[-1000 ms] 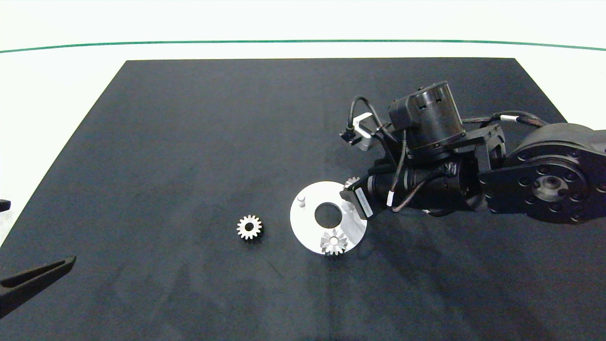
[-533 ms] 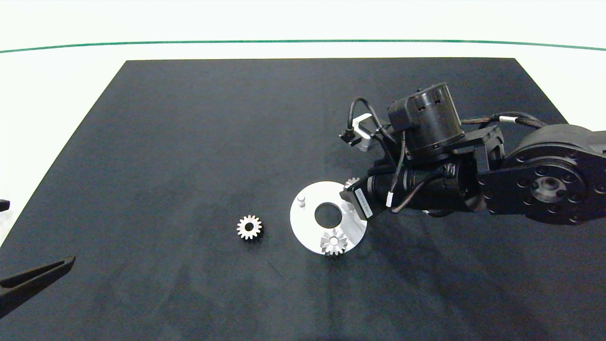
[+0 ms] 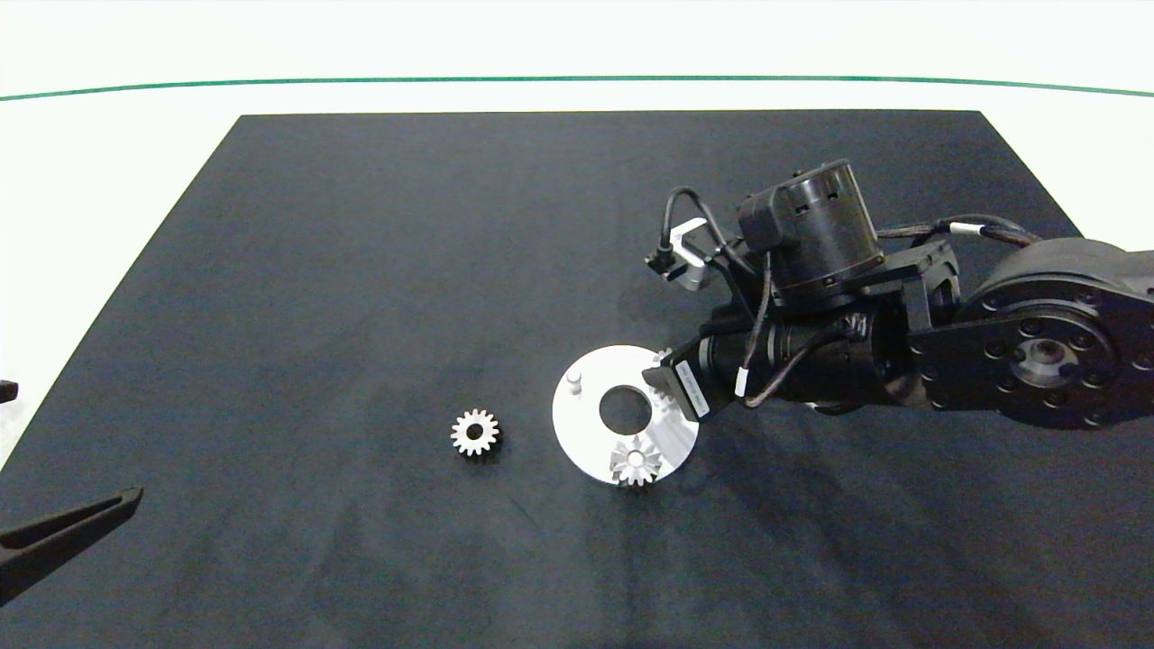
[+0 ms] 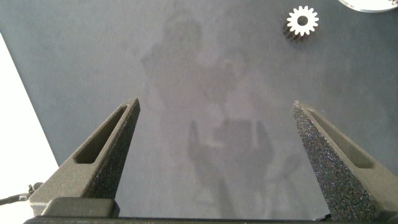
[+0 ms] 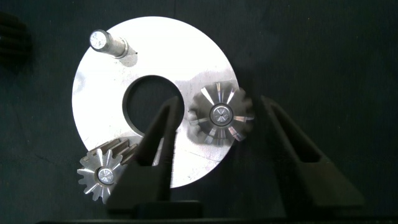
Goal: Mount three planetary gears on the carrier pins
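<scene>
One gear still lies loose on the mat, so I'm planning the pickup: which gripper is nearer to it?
Right. The right gripper sits over the white disc just beside the loose gear; the left gripper is parked at the mat's edge.

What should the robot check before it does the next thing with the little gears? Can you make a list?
1. Gear between the right pincer fingers sits on its pin: ok, gear shows the pin tip in its bore.
2. Right pincer let go: ok, fingers apart, not touching the gear.
3. Other fitted gear on its pin: ok.
4. Last pin bare: ok.
5. Loose gear lies flat on the black mat: ok.
6. Left pincer ready: ok, open, parked at the mat's edge.
</scene>
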Available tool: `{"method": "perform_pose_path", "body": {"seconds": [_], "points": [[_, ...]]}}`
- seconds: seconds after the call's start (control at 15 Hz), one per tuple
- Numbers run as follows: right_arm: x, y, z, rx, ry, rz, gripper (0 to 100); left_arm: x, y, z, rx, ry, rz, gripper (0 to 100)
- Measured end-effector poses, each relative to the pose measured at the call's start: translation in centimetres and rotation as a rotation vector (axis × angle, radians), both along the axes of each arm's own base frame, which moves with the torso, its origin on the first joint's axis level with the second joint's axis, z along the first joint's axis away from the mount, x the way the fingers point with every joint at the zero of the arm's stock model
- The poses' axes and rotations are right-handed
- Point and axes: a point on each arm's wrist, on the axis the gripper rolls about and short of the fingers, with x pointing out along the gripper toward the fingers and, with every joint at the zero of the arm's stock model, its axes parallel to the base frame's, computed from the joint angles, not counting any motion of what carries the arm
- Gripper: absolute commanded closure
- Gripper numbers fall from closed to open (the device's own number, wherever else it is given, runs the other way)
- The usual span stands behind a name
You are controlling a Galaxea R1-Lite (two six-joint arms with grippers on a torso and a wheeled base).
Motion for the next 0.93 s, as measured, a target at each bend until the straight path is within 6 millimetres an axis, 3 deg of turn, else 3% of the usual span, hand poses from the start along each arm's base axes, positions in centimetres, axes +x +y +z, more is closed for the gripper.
{"method": "perform_pose_path", "body": {"seconds": [0.4,0.67,0.93], "points": [[-1.0,-1.0,0.8,-0.014,0.001,0.0,0,0.0,0.0,0.0,0.0,0.002,0.0,0],[-4.5,-4.7,3.5,-0.052,0.012,-0.014,0,0.3,0.0,-0.3,0.003,0.016,0.001,0],[-8.2,-9.7,4.0,-0.093,-0.009,-0.095,0,1.4,-0.3,-1.5,0.016,0.083,-0.001,0]]}}
